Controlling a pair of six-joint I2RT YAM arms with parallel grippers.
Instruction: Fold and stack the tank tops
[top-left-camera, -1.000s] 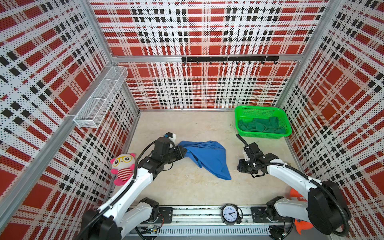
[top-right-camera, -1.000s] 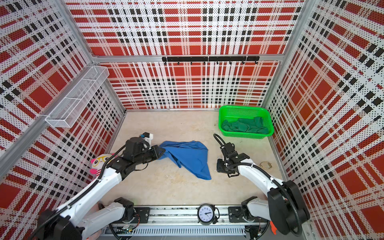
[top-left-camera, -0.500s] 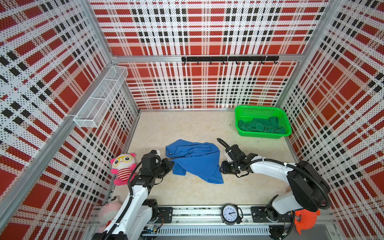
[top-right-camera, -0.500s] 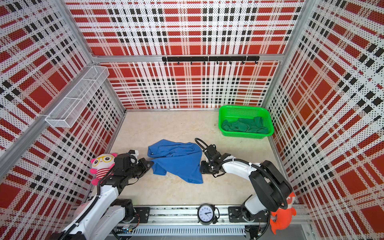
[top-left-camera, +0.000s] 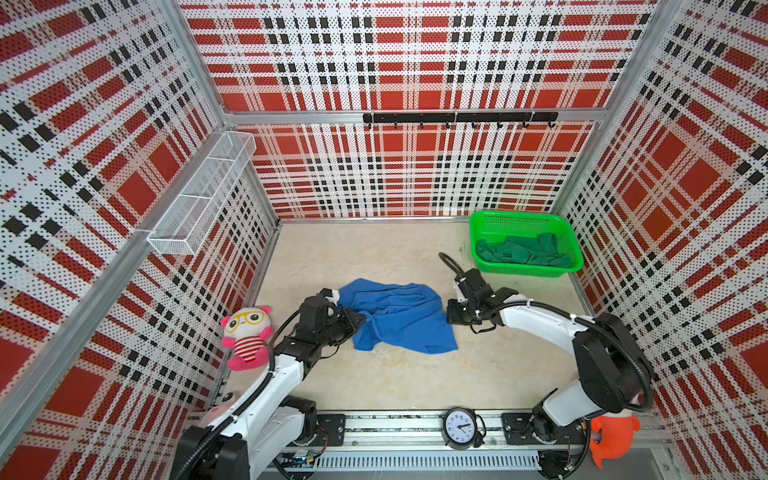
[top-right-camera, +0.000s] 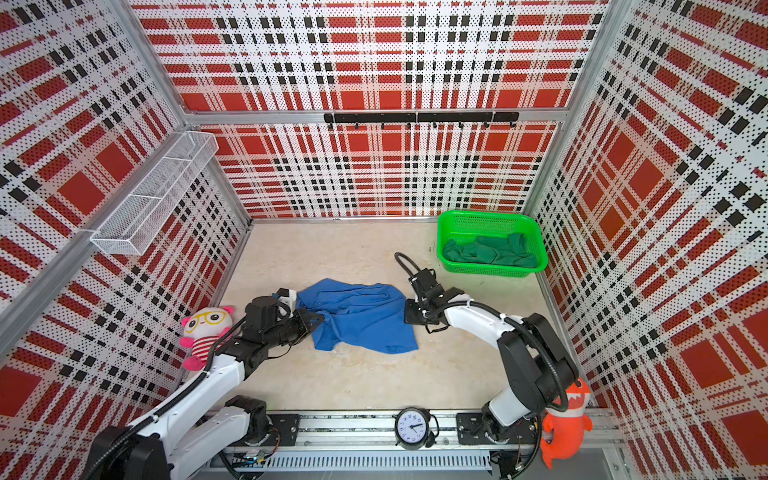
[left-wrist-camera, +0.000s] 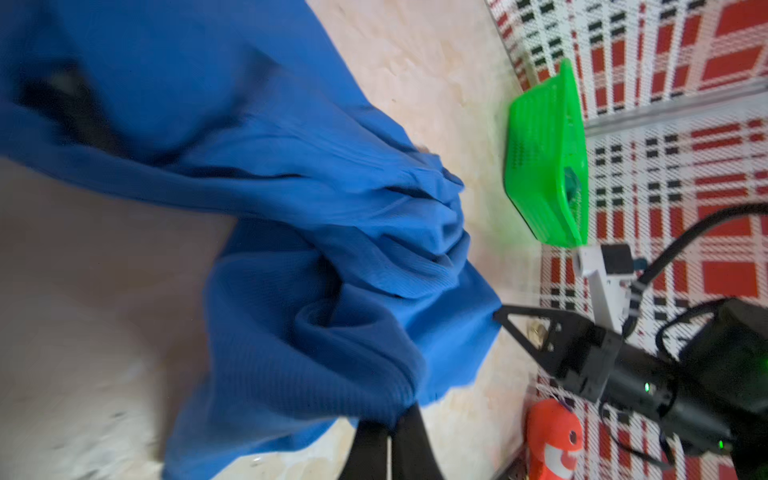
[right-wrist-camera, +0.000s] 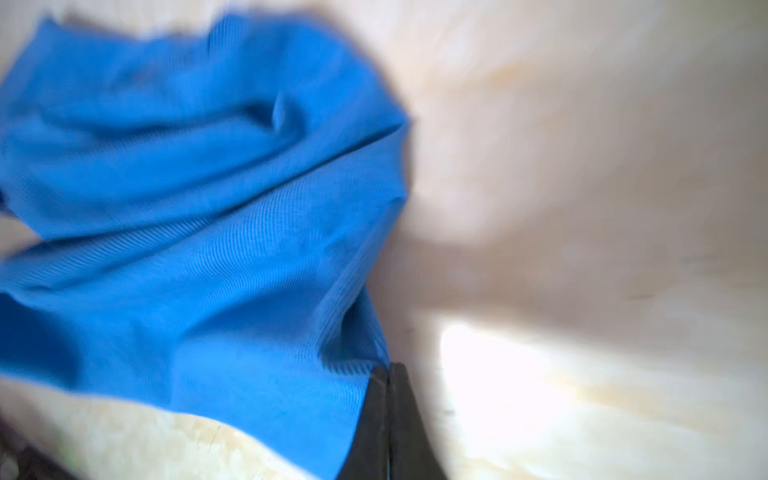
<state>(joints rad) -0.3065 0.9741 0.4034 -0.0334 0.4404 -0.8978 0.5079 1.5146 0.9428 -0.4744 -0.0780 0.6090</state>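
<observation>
My left jaws clamped on blue tank top (top-left-camera: 401, 320) edge, right jaws on opposite edge. Wrist views show pinches; top views add green tank top (top-left-camera: 519, 251) in basket (top-left-camera: 515, 226).

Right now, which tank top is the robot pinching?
The royal blue tank top, crumpled on the table with the left gripper and right gripper shut on opposite edges. The dark green tank top lies untouched in the green mesh basket.

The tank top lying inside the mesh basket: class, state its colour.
Dark green. The tank top lies crumpled in the bright green basket, and shows best in a top view.
</observation>
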